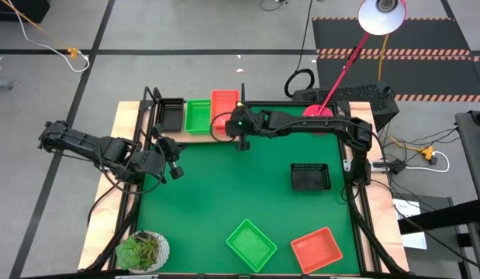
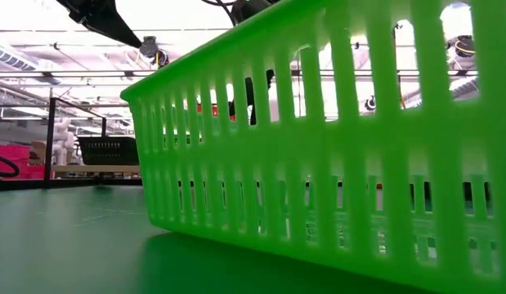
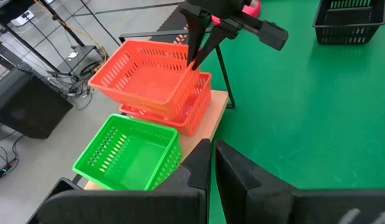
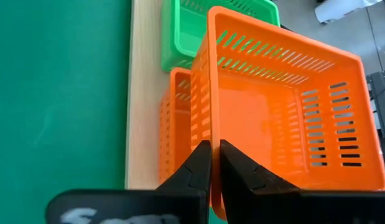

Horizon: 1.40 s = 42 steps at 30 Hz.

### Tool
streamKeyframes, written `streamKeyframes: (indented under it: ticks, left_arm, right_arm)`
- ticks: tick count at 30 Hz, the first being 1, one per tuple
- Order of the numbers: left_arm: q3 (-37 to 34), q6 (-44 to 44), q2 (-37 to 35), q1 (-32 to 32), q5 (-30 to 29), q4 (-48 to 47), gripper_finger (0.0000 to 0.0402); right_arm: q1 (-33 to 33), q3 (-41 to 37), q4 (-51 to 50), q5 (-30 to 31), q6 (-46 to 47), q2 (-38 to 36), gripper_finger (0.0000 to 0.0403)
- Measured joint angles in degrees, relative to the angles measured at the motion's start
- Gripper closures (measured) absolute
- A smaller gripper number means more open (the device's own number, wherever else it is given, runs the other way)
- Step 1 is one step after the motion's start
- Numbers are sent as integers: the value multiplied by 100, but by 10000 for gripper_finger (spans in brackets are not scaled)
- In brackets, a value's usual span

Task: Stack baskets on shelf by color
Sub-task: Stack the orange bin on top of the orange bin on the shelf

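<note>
Tilting above a second red-orange basket (image 3: 186, 115) on the shelf (image 1: 195, 136), a red-orange basket (image 3: 148, 78) is held by its near wall in the pinched right claw (image 4: 209, 163). Just beside that pair on the shelf a green basket (image 1: 198, 115) is seen, and beyond it a black basket (image 1: 171, 113). On the green mat (image 1: 224, 186) of the desk (image 1: 119, 139), a black basket (image 1: 310, 177), a green basket (image 1: 251, 244) and a red-orange basket (image 1: 316, 249) are left lying well apart. The left claw (image 3: 212, 168) is kept narrow and empty, near the shelf's left end.
</note>
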Motion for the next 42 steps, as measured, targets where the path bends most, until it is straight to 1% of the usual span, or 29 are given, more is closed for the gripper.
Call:
streamKeyframes:
  ticks: [18,24,42]
  left_arm:
    - [2,-6,0,0,0,-1,378]
    - [2,-10,0,0,2,0,378]
    - [2,-8,0,0,2,0,378]
  right_arm:
    - [-35,2,-188,-57,370,-9,390]
    - [-37,7,-207,-378,391,-15,390]
    - [-31,2,-345,-319,484,-9,389]
